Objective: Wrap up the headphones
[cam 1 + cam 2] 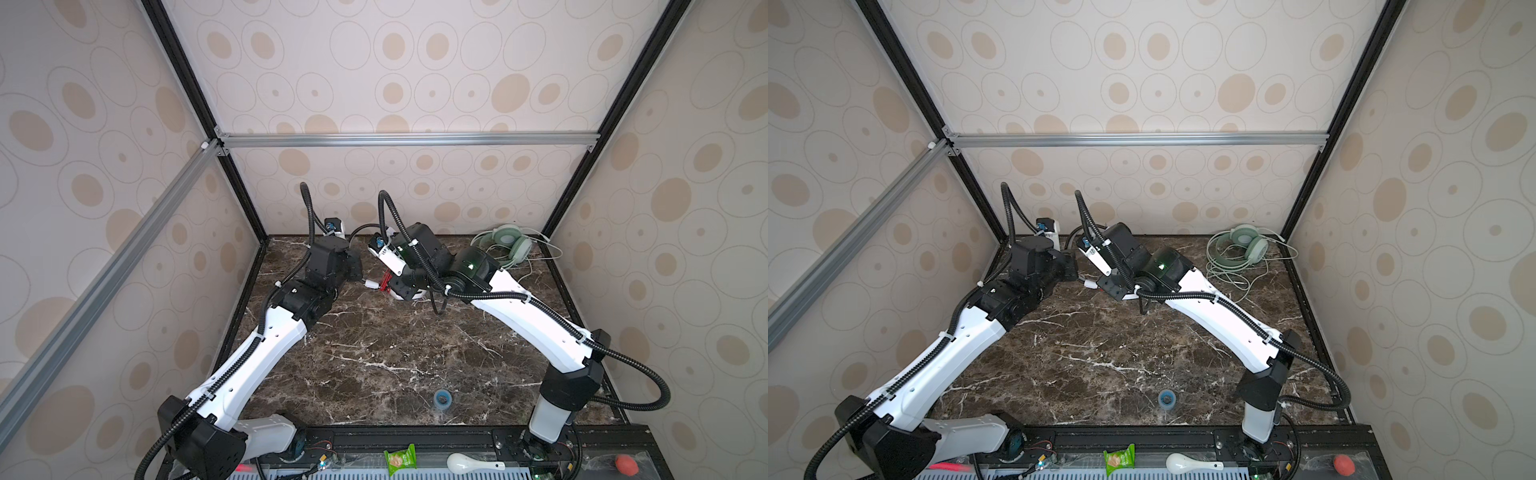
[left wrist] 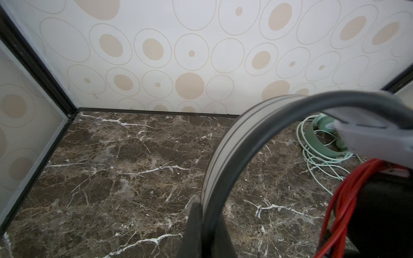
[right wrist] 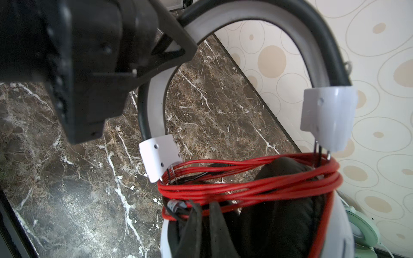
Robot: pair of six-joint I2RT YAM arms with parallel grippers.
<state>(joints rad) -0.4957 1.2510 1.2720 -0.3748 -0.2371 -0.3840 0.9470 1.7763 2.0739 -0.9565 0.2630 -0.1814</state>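
Here the left gripper [image 2: 206, 223] clamps the headband [image 2: 223, 143] of the white pair [image 3: 328, 116] over the worktop [image 1: 395, 353]; the right gripper [image 3: 204, 214] is pinched shut at its wound red cord [image 3: 245, 185]. A careless release could spring the loops. Only the right wrist view shows that coil whole; both top views show the mint pair [image 1: 1246, 245] unwrapped in the far right corner.

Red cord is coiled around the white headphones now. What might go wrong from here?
The right tool sits shut against the red cord coils; pulling away may snag a loop and loosen the wrap.
The left tool pinches only the headband, so the white headphones could swing or slip.
The green headphones lie nearby with their green cord sprawled; the right arm might catch it.
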